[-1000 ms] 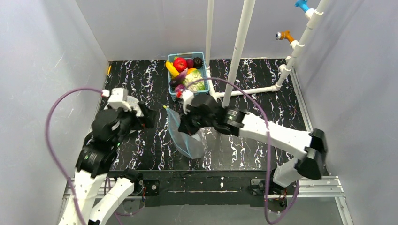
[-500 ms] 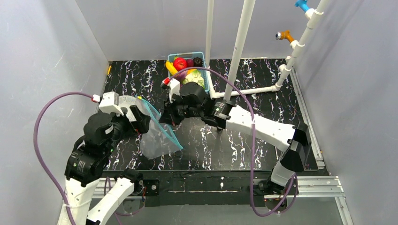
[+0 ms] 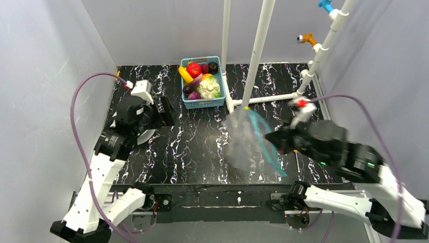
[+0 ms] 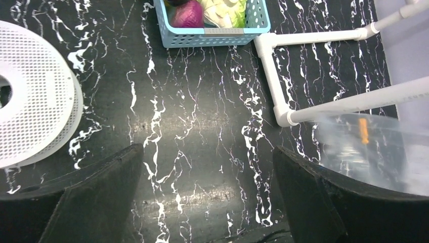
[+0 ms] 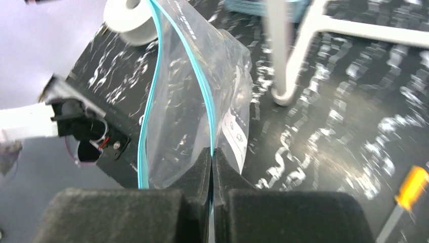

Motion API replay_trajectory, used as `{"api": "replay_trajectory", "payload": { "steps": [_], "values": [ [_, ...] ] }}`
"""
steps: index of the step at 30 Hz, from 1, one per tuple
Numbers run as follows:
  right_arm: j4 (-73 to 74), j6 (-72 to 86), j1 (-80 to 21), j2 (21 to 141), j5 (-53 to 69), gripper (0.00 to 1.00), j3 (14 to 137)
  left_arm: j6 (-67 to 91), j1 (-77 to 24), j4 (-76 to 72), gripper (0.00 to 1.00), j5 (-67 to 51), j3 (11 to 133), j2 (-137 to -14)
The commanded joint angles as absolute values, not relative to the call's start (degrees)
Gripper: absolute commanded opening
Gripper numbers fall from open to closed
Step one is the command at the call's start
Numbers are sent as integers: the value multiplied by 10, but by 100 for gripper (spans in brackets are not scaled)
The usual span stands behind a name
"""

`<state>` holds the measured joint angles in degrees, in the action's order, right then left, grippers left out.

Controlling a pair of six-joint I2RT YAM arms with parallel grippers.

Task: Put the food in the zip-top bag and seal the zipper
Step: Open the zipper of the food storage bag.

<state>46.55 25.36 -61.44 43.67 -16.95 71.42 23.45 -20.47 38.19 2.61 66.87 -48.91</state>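
Note:
The clear zip-top bag hangs above the table right of centre, mouth spread, nothing inside. My right gripper is shut on its teal zipper edge; in the right wrist view the pads meet on that strip at my right gripper, with the bag hanging beyond. The food lies in the light-blue basket at the back: yellow banana, red apple, purple eggplant. My left gripper is open left of the basket; between its fingers only bare tabletop shows.
A cabbage shares the basket. White pipes rise behind the bag, with a floor pipe beside the basket. A white perforated roll lies under the left arm. An orange-handled tool lies at the right.
The right arm swung from the left-middle of the table to the right, carrying the bag. The left arm barely moved, its gripper still open.

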Motion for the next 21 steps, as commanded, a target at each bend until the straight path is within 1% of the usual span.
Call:
{"api": "replay_trajectory", "payload": {
  "steps": [1,5,7,8,9,11,13,16,18,21],
  "values": [
    [722,357,-612,389,-323,1,801,238,-203,319,99,-18,653,-503],
    [745,365,-612,414,-360,1,801,238,-203,312,100,-31,647,-509],
    [776,389,-606,470,-442,1,799,231,-203,320,99,-29,650,-505],
    [788,395,-586,506,-470,1,799,227,-203,324,99,-27,651,-502],
    [782,384,-550,537,-472,1,797,224,-203,328,99,-24,652,-499],
    [722,334,-431,587,-390,1,788,219,-203,334,99,-21,655,-496],
    [635,303,-339,598,-308,1,762,216,-203,342,99,-25,664,-499],
    [552,282,-255,592,-269,1,745,211,-203,354,99,-35,683,-507],
    [534,271,-210,608,-255,1,761,206,-203,357,100,-41,692,-514],
    [493,254,-180,655,-235,1,787,208,-203,345,100,-46,697,-536]
  ]
}}
